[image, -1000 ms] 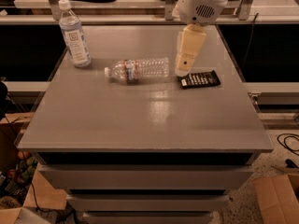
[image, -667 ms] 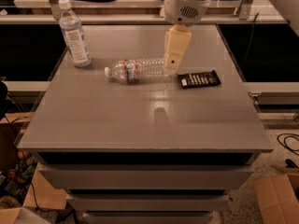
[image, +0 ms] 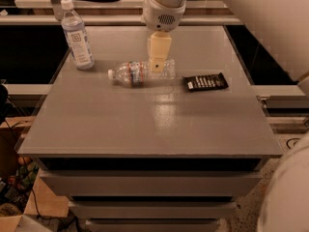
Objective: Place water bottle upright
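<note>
Clear water bottle lies sideways, gripper over its base end

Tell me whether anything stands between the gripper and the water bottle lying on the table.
Nothing visible does. The gripper hangs directly over the water bottle; the taller bottle and the dark packet sit off to either side.

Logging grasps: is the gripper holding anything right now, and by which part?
It cannot be told. The gripper is down over the base half of the lying water bottle, but no hold shows.
</note>
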### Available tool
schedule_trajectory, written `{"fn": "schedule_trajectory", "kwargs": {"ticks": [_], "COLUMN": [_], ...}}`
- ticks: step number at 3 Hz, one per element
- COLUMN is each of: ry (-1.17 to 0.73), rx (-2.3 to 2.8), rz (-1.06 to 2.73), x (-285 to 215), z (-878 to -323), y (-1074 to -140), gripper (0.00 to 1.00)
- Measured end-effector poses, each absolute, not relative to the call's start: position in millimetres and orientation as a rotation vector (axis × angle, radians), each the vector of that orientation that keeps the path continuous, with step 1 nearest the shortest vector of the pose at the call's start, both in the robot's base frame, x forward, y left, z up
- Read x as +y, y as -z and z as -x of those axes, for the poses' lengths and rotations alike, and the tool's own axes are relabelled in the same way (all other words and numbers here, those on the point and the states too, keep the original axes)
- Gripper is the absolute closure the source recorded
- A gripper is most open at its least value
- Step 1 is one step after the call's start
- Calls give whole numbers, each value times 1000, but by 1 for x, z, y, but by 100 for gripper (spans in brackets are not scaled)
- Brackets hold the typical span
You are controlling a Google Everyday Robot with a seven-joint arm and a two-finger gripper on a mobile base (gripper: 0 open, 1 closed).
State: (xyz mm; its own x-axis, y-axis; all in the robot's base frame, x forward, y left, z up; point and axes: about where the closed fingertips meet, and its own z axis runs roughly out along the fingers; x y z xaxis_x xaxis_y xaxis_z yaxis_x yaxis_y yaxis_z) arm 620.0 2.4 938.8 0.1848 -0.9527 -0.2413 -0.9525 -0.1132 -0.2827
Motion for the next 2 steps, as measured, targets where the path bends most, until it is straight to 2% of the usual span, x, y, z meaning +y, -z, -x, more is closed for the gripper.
{"fn": "schedule_trajectory", "kwargs": {"ticks": [2], "ry": [-5], "rx": [1765], "rz": [2205], "x": [40], "z": [-634], "y": [-901], "gripper": [0]}}
